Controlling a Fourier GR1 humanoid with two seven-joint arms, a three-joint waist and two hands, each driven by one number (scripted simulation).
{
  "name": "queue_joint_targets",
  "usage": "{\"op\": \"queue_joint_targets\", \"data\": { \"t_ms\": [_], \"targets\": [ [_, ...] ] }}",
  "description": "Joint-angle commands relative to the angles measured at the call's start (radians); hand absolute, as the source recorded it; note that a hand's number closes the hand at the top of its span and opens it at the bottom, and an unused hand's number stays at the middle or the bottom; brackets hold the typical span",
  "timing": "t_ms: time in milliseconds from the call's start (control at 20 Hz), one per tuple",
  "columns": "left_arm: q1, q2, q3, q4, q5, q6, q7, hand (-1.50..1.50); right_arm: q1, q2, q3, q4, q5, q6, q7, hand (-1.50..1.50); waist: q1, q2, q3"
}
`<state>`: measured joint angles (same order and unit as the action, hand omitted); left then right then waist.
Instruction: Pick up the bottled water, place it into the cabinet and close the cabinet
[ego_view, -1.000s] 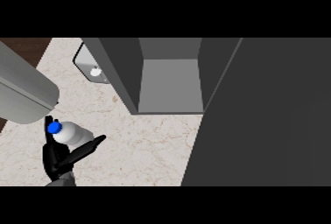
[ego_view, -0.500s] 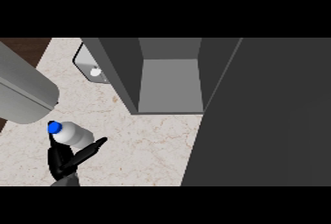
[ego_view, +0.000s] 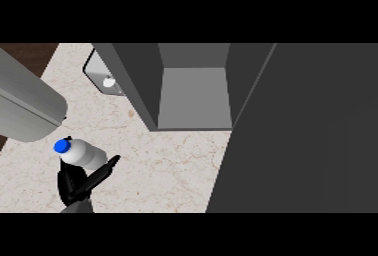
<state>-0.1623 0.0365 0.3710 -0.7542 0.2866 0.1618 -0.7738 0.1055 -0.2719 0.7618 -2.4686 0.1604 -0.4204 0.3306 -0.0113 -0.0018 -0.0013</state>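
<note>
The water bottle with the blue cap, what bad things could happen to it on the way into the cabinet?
1. The left hand curls round only the low part of the bottled water, so the bottle might tip or slip when lifted.
2. The cabinet opening looks narrow between its grey walls, so the bottle could bump a side wall going in.
3. The open cabinet door stands close by, so an arm might knock it.

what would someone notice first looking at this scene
Most striking is the white bottled water with its blue cap, low at the left, with a black hand curled around it. Next is the grey cabinet at the top centre, open, with its dark door filling the right side.
</note>
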Motion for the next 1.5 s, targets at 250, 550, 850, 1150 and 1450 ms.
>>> {"op": "queue_joint_targets", "data": {
  "t_ms": [250,550,850,1150,1450],
  "targets": [
    [0.047,-0.016,-0.019,-0.026,0.047,-0.076,-0.059,1.5,0.037,-0.013,0.026,-0.071,0.094,0.009,0.009,-1.5,0.008,-0.001,0.001],
    [-0.037,0.006,0.011,0.053,0.102,-0.16,-0.074,1.5,0.079,-0.097,-0.046,-0.131,0.005,0.036,-0.023,-1.5,0.003,0.0,0.002],
    [-0.064,0.031,-0.123,0.097,0.008,-0.308,-0.038,1.5,0.015,-0.055,0.0,-0.066,0.045,0.003,0.003,-1.5,-0.009,-0.001,0.0],
    [0.009,-0.005,-0.244,-0.04,-0.052,-0.383,-0.032,1.5,0.02,-0.048,0.005,-0.053,0.055,-0.008,-0.011,-1.5,0.009,-0.002,0.002],
    [0.063,-0.03,-0.308,-0.283,-0.045,-0.322,0.161,1.5,0.066,-0.072,0.061,-0.118,0.119,-0.032,0.008,-1.5,0.008,-0.007,0.002]
  ]
}}
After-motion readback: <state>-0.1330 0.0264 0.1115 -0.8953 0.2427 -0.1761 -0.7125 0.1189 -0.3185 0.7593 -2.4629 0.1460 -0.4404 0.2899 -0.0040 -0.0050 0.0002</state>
